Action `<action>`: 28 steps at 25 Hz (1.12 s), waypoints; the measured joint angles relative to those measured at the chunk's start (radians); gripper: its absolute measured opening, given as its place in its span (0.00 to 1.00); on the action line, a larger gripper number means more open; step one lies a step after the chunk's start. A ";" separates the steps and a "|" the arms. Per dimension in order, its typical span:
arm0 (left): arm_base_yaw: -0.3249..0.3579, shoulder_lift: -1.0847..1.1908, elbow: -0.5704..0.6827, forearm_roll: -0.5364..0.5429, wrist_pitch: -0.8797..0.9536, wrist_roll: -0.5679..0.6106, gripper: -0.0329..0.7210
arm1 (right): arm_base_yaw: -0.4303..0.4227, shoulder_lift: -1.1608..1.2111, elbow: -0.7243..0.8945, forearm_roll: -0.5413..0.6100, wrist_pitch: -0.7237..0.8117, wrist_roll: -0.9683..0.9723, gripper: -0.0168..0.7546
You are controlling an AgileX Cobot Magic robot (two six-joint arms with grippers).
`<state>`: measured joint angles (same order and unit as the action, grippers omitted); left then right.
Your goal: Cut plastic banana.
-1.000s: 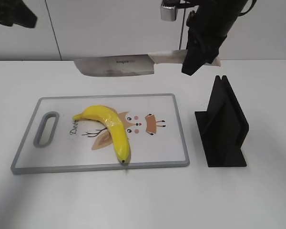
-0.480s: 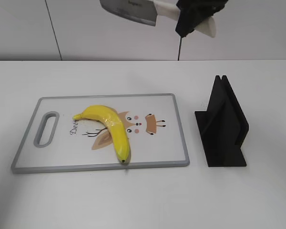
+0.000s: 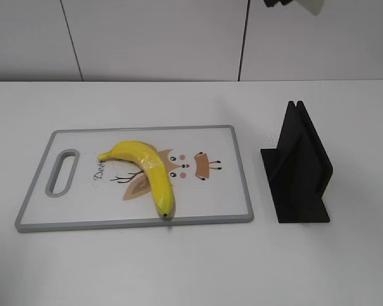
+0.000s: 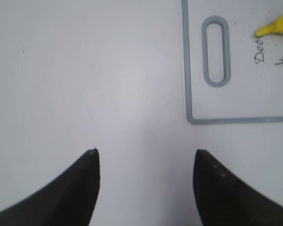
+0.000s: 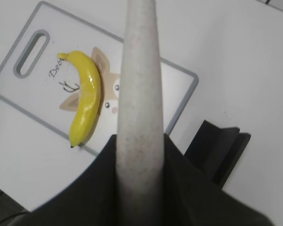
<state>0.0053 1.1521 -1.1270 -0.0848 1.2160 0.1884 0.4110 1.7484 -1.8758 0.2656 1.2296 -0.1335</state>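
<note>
The plastic banana lies whole on the grey-rimmed cutting board, its dark tip near the front edge. It also shows in the right wrist view, and its stem in the left wrist view. My right gripper is shut on the knife's pale speckled handle, high above the board; only the handle's end shows at the top of the exterior view. The blade is hidden. My left gripper is open and empty over bare table left of the board's handle slot.
A black knife stand stands upright to the right of the board; it also shows in the right wrist view. A white wall runs behind the white table.
My right gripper has lifted the knife up and to the right, from just above the board's far edge to almost out of the top of the exterior view. The banana has not moved.
</note>
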 joint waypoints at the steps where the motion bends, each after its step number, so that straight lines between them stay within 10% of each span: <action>1: 0.000 -0.038 0.038 -0.003 0.001 -0.001 0.82 | 0.000 -0.027 0.043 0.000 -0.001 0.008 0.24; 16: 0.000 -0.682 0.500 -0.028 -0.085 -0.003 0.82 | 0.000 -0.410 0.712 -0.167 -0.221 0.336 0.24; 28: 0.000 -1.110 0.637 -0.029 -0.126 -0.032 0.82 | 0.000 -0.503 0.971 -0.234 -0.327 0.448 0.24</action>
<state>0.0053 0.0424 -0.4905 -0.1139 1.0903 0.1563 0.4110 1.2455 -0.9047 0.0321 0.9029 0.3146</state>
